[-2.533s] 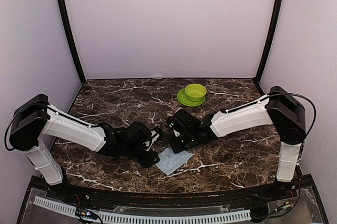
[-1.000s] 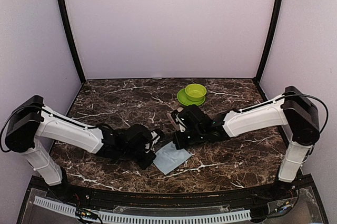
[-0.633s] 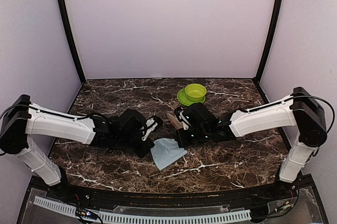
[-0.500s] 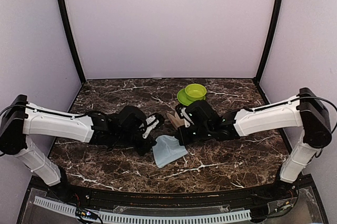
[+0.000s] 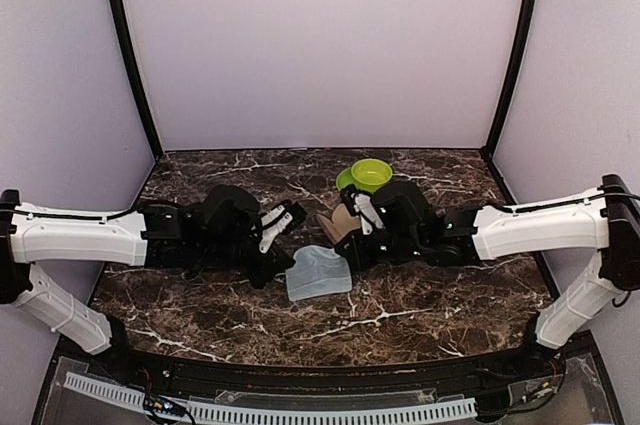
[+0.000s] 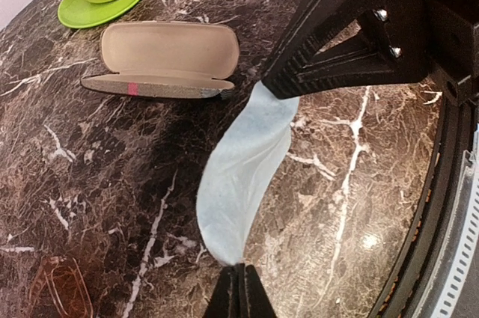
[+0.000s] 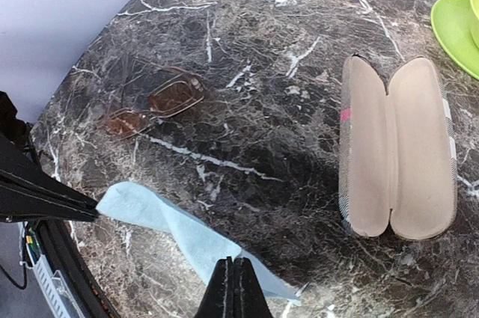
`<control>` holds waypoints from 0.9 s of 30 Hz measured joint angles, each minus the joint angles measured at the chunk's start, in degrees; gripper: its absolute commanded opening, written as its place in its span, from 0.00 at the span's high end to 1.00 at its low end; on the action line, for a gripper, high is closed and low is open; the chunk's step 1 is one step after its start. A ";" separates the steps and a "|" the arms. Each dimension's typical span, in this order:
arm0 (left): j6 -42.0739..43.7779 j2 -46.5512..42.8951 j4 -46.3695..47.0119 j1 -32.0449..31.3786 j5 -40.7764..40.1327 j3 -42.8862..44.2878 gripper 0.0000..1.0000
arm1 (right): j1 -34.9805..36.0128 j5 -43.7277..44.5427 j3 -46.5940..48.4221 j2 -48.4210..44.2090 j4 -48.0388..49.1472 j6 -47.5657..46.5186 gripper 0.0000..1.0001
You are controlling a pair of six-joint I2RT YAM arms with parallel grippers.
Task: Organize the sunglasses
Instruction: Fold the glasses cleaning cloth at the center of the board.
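A light blue cloth (image 5: 318, 273) hangs stretched between both grippers just above the table. My left gripper (image 6: 241, 277) is shut on one corner of the cloth (image 6: 239, 168). My right gripper (image 7: 233, 269) is shut on the opposite edge of the cloth (image 7: 172, 221). The sunglasses (image 7: 153, 105), thin-framed with brown lenses, lie flat on the marble to the left of the cloth; one lens (image 6: 60, 288) shows in the left wrist view. In the top view they are hidden by the left arm. The glasses case (image 5: 340, 223) lies open, beige inside, just beyond the cloth.
A green bowl (image 5: 371, 175) stands on a green plate (image 6: 97, 11) at the back, right behind the case (image 7: 397, 146). The table's curved front edge (image 6: 449, 206) runs close by the cloth. Both arms reach in low over the middle of the marble.
Both arms have lifted almost straight up, carrying the cloth off the marble. The case has come out from under the right arm. The left gripper has closed; the right gripper stayed shut.
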 measured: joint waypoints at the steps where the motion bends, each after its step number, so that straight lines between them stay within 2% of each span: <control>1: 0.00 -0.35 -0.28 -0.33 0.02 0.11 1.00 | 0.59 0.24 0.00 -0.76 -0.15 0.00 1.00; 16: -3.34 -7.69 -4.81 -8.83 -0.70 -0.24 1.00 | 11.85 9.46 -3.15 -8.28 -4.70 5.16 1.00; 21: -5.46 -9.62 -4.39 -9.40 -1.16 -3.50 1.00 | 13.70 12.46 -4.44 -8.41 -5.81 9.27 1.00; 27: -5.77 -5.57 -3.56 -8.35 -2.73 -5.22 1.00 | 13.66 16.22 -4.46 -6.43 -8.66 12.92 1.00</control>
